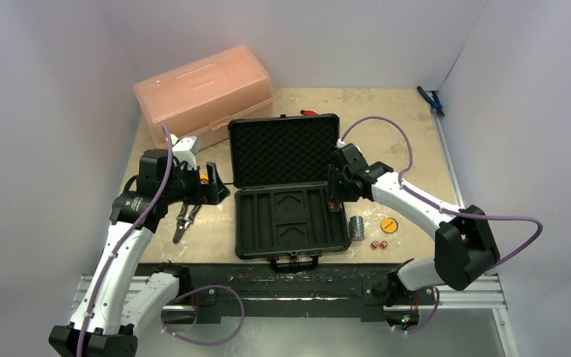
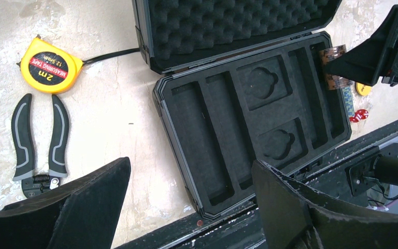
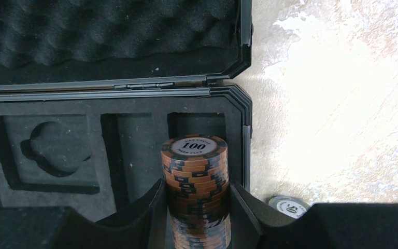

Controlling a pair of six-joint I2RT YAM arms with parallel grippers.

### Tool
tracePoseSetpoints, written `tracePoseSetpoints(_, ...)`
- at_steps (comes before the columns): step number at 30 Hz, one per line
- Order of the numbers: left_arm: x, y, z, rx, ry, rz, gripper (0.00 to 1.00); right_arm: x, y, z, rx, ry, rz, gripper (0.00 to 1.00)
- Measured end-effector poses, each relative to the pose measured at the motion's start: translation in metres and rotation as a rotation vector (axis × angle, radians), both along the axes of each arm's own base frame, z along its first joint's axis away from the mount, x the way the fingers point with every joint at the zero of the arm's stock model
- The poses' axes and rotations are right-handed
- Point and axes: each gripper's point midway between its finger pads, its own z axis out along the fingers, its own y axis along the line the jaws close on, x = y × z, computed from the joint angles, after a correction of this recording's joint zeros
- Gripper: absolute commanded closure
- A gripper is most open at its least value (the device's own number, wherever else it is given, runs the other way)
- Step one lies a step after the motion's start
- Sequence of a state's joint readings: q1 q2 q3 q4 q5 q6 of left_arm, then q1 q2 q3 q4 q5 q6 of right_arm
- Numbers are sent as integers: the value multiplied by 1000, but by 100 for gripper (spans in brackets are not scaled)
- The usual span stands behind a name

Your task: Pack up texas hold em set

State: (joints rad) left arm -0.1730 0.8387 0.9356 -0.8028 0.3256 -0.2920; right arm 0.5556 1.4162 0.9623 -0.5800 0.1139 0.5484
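Right wrist: the right claw (image 3: 197, 189) grips a brown chip stack (image 3: 196, 166) over the end slot of the case (image 3: 241, 119). The left claw (image 2: 190, 165) is spread apart.

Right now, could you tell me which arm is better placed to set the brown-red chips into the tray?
Right. Its end effector is shut on the brown-red chip stack, at the rightmost slot of the tray. The left end effector is open, empty, and off the left side of the case.
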Motion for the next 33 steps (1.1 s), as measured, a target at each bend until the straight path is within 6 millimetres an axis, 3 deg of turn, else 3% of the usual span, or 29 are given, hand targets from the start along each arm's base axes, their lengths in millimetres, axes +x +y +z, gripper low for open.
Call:
tracePoseSetpoints(11, 0, 0, 0, 0, 0, 0, 14, 1, 1, -10, -2, 12, -9, 84)
tracePoseSetpoints(21, 0, 0, 0, 0, 0, 0, 14, 2, 0, -10, -5, 9, -19, 38)
tracePoseSetpoints(24, 0, 0, 0, 0, 0, 0, 14, 3, 1, -9, 0, 2, -21, 31)
tracePoseSetpoints(27, 0, 0, 0, 0, 0, 0, 14, 4, 1, -6, 6, -9, -20, 29)
tracePoseSetpoints(33, 0, 0, 0, 0, 1, 0, 15, 3, -2, 16, 29, -65, -20, 44)
